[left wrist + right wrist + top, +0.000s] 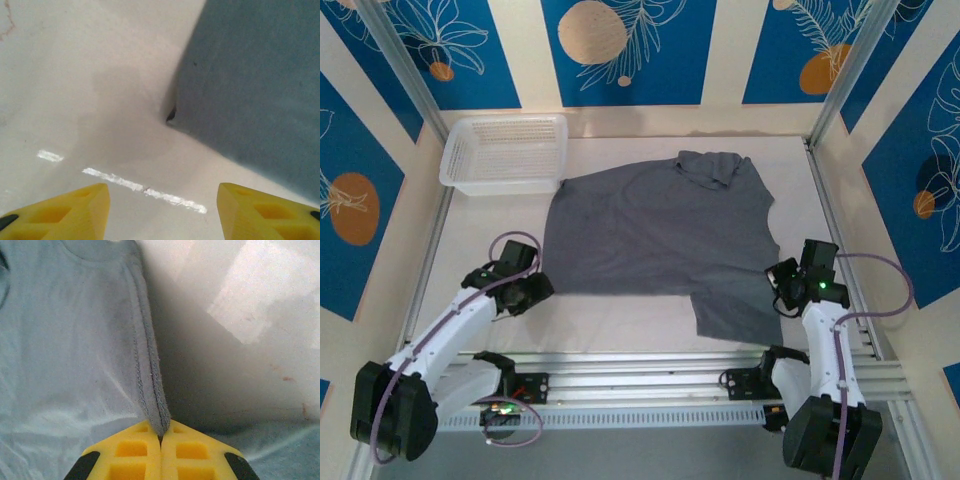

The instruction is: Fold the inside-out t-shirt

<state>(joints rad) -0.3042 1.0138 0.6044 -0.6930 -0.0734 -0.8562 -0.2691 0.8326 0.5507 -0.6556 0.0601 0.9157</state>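
Your right gripper (161,434) is closest to the lens. Its yellow jaws are pressed together, pinching a stitched edge of the dark slate-grey soft cloth t-shirt (65,350). That edge runs away from the jaws toward 12 o'clock. Most of the cloth lies at 9 to 11 o'clock of them.

From above, the shirt (660,235) lies spread out in the middle of the flat white table (620,325). Its long side runs from 9 o'clock to 3 o'clock. One sleeve is bunched at 1 o'clock and a flap sticks out at 5 o'clock. The right gripper (782,282) holds the shirt at its 4 o'clock edge. A white plastic basket with holes (505,150) sits at 10 o'clock, just beside the shirt's far left corner.

Your left gripper (532,290) waits near the shirt's 8 o'clock corner. In its own camera the left gripper (162,189) has its jaws spread over bare table, holding nothing. The shirt's corner (172,116) lies at 12 o'clock from the jaws, apart from them, and the cloth spreads off toward 2 o'clock.

I think the left arm is the nearer one for that corner. You likely need to move it forward until the corner sits between the jaws.
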